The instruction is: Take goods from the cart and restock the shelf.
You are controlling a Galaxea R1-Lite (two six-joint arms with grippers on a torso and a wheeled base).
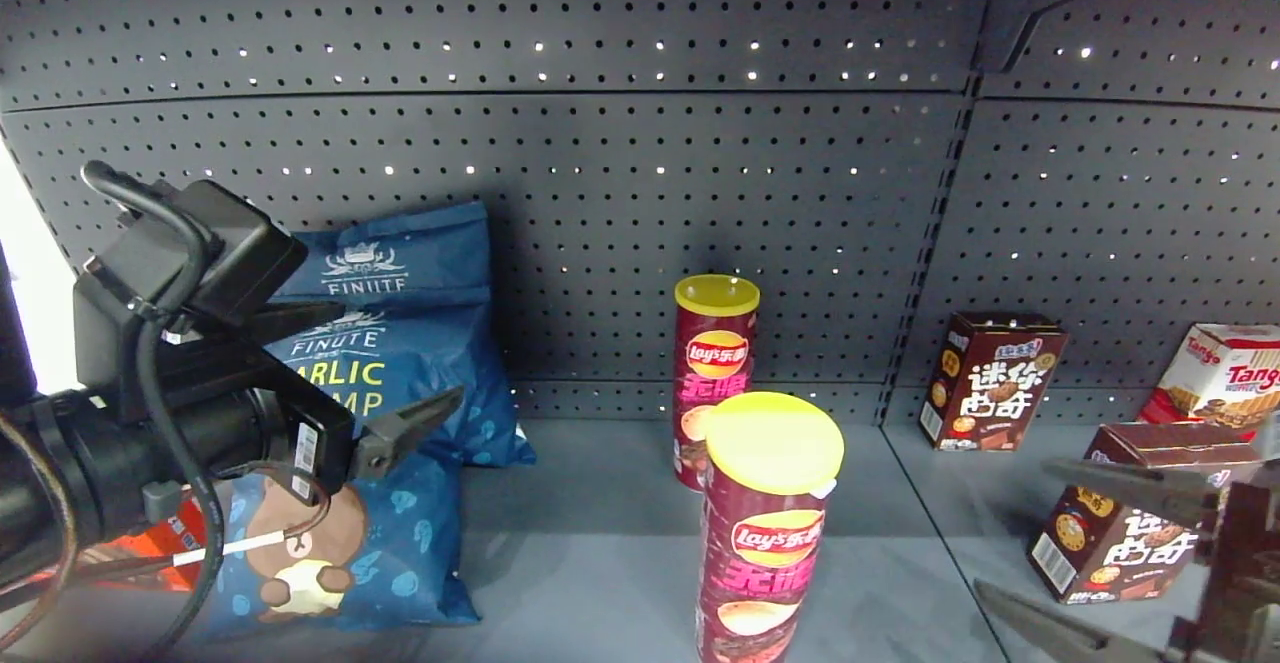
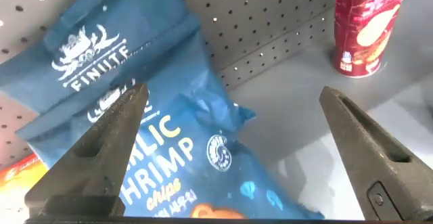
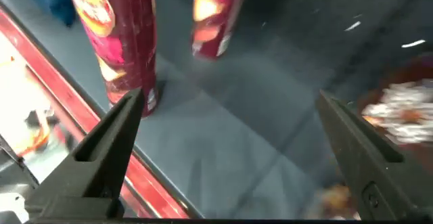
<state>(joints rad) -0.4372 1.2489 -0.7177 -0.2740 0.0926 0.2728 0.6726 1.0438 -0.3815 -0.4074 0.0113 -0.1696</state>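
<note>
With jaws spread and gripping nothing, the left gripper (image 1: pixel 400 351) is hovering before the blue chip bags (image 1: pixel 430 263) leaning on the shelf (image 1: pixel 600 543) back, while the right gripper (image 1: pixel 1012 526) is hanging near the front cookie box, likely between placements.

Front can (image 1: pixel 768 543) (base only) past frame edge

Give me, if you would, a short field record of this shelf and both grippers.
Left of shelf: blue garlic shrimp chips bags, leaning on the pegboard back
Middle: front chip canister and rear chip canister, red, yellow lids, upright
Right: rear cookie box, front cookie box, red-and-white wafer box
Left gripper: open, empty, by the chips bags
Right gripper: open, empty, near the front cookie box
</note>
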